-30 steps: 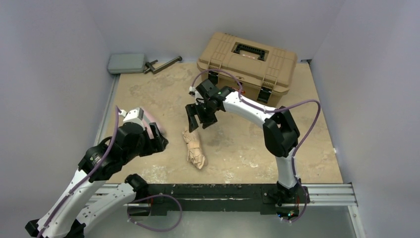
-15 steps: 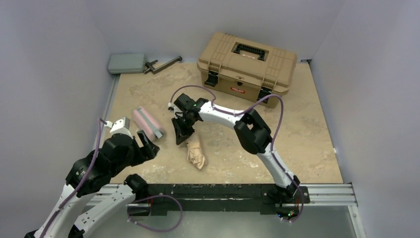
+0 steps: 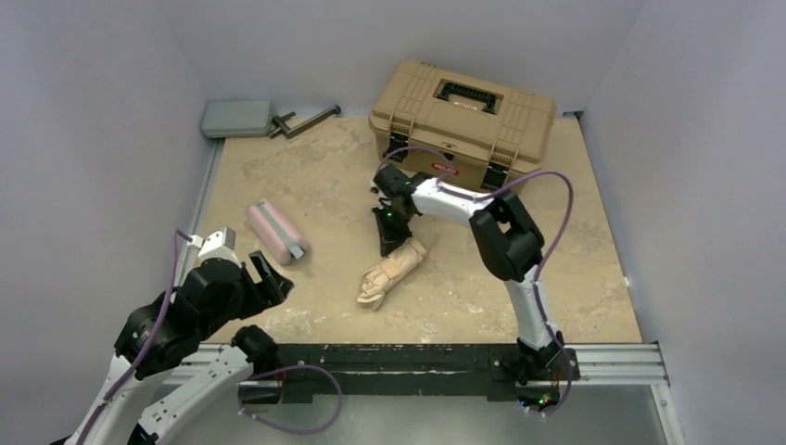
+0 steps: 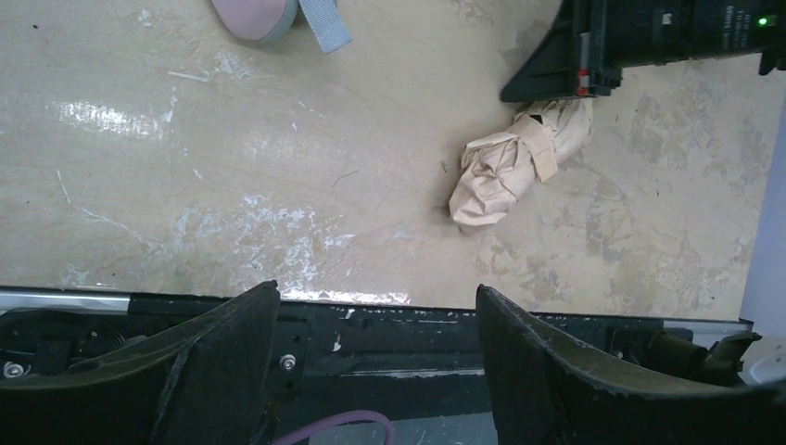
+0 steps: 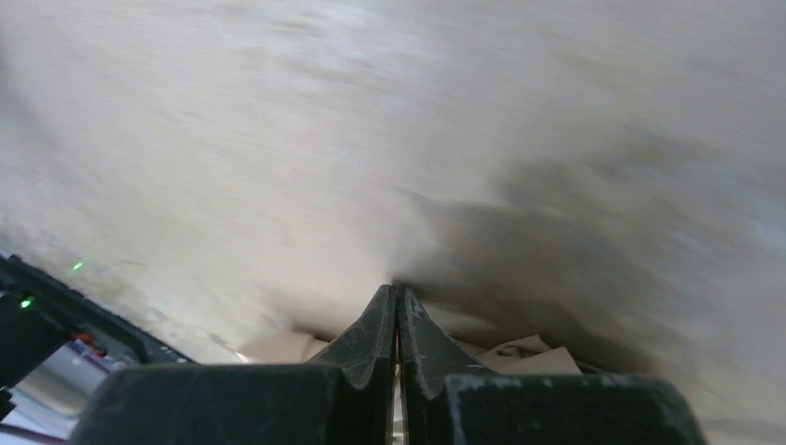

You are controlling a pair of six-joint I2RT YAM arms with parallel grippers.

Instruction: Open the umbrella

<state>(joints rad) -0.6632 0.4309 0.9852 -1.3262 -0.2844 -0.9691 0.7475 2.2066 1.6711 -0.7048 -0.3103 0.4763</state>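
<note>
— Surroundings?
— Tan, scuffed tabletop (image 3: 306,176), pale walls (image 3: 111,93) on three sides.
— And the umbrella (image 3: 389,273)?
— Folded, lying mid-table. My right gripper (image 3: 386,243), pinched shut, sits at its far end; my left gripper (image 4: 371,301) gapes wide, empty.

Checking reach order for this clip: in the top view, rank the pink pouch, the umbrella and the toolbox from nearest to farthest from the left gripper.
From the left gripper:
1. pink pouch, just beyond it.
2. umbrella, mid-table to its right.
3. toolbox, far back right.
</note>
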